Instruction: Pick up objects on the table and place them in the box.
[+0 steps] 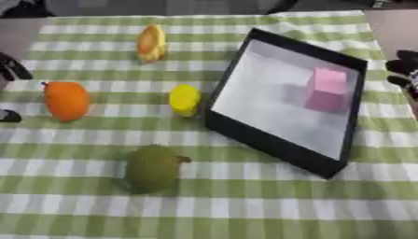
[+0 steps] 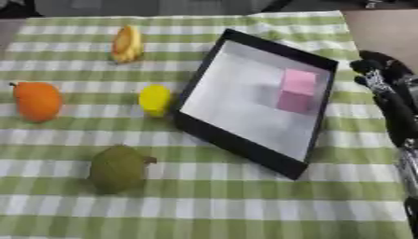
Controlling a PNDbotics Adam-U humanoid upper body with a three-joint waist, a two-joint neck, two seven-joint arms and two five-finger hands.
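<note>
Nearest me: green pear-like fruit [image 1: 153, 168] lying on the checked desk [image 1: 245, 210]. Further back, orange fruit [image 1: 66, 100] at left, small yellow cylinder [image 1: 184, 99] just beside the box [image 1: 277, 147]'s left wall. Box sits right of centre, black rim, white floor, pink cube [image 1: 326, 88] inside. Right hand [image 2: 384, 88] at the box's right edge; can't tell its fingers. Left hand [image 1: 11, 70] barely shows, same. Farthest: yellow-orange pastry [image 1: 151, 43].

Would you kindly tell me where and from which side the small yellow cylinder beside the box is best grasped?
Grip the small yellow cylinder across its rounded middle, coming from above. It stands apart from the fruits, but the black box wall sits close on its right, so a sideways approach from there looks cramped.
</note>
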